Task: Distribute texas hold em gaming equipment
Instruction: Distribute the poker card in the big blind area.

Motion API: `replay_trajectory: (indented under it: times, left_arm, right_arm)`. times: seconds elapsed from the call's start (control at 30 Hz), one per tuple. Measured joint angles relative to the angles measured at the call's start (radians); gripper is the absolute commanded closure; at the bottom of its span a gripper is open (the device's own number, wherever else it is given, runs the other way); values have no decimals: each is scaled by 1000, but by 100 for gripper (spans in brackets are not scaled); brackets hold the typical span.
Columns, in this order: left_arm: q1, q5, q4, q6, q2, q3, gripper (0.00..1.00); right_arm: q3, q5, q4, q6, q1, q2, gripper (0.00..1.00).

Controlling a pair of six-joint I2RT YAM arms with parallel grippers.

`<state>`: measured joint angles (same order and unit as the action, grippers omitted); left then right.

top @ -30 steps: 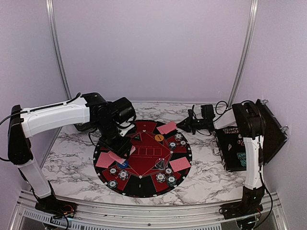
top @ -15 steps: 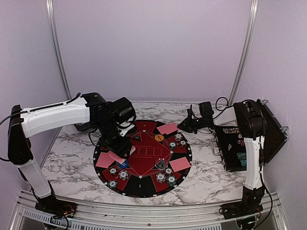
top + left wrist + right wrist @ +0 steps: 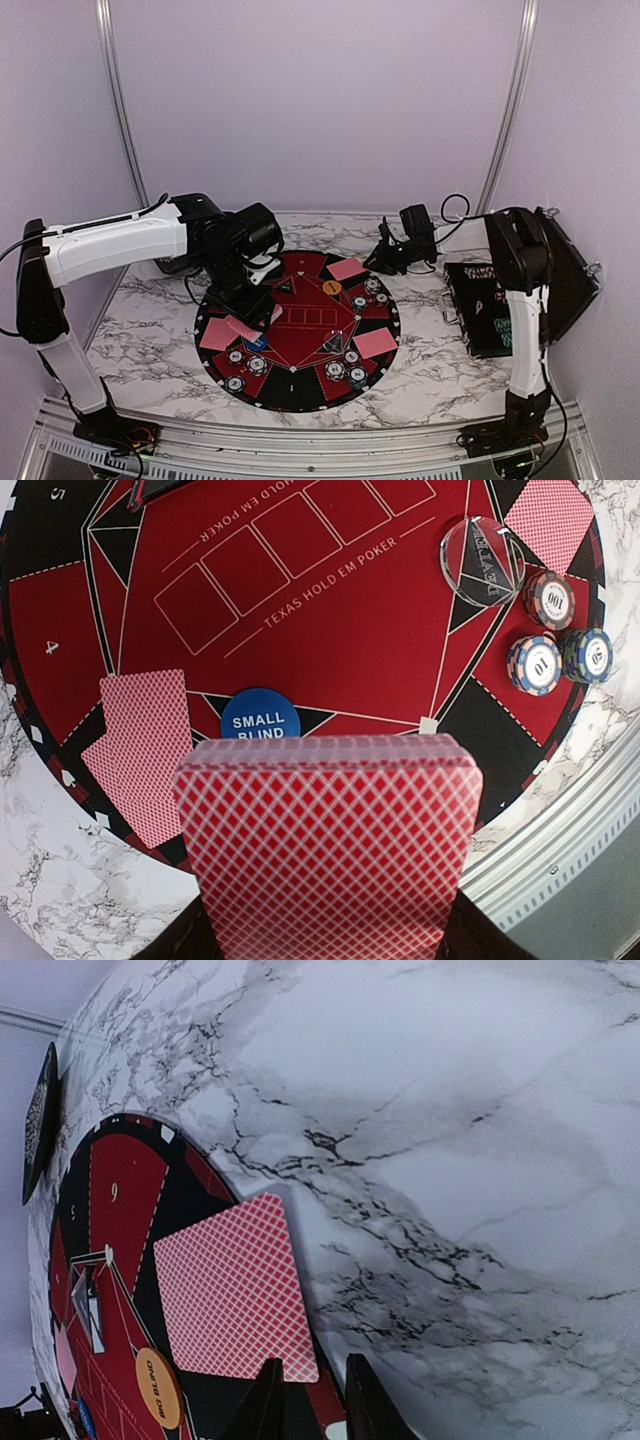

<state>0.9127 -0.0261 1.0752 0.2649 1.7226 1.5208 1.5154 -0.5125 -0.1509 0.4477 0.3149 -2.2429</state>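
Observation:
My left gripper (image 3: 250, 300) hovers over the left side of the mat, shut on a deck of red-backed playing cards (image 3: 325, 850). Below the deck lie a blue "small blind" marker (image 3: 260, 713), two overlapping cards (image 3: 140, 750), a clear disc (image 3: 482, 560) and three striped chips (image 3: 552, 598). My right gripper (image 3: 312, 1400) is slightly open at the mat's far right rim, and nothing sits between its fingers. Just ahead of its fingertips a single card (image 3: 232, 1290) lies flat on the mat, beside the orange "big blind" disc (image 3: 157, 1388). More cards (image 3: 375, 343) and chips (image 3: 345, 372) lie along the mat's near edge.
The round black-and-red mat (image 3: 295, 390) fills the middle of the marble table. A black case (image 3: 495, 310) lies open at the right, under my right arm. Two metal posts rise at the back corners, and a rail runs along the near edge.
My right gripper has opened, left the single card on the mat's far right rim, and moved a little to the left. The left arm and its deck have not moved.

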Motion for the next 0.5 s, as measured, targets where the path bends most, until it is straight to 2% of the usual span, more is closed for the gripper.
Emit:
replay_trajectory:
  times: [0.3, 0.5]
  left_arm:
    - [0, -1, 0, 0, 11, 0, 47]
    - [0, -1, 0, 0, 13, 0, 47]
  right_arm:
    - [-9, 87, -90, -33, 0, 59, 69]
    - [-80, 64, -64, -13, 3, 195, 62]
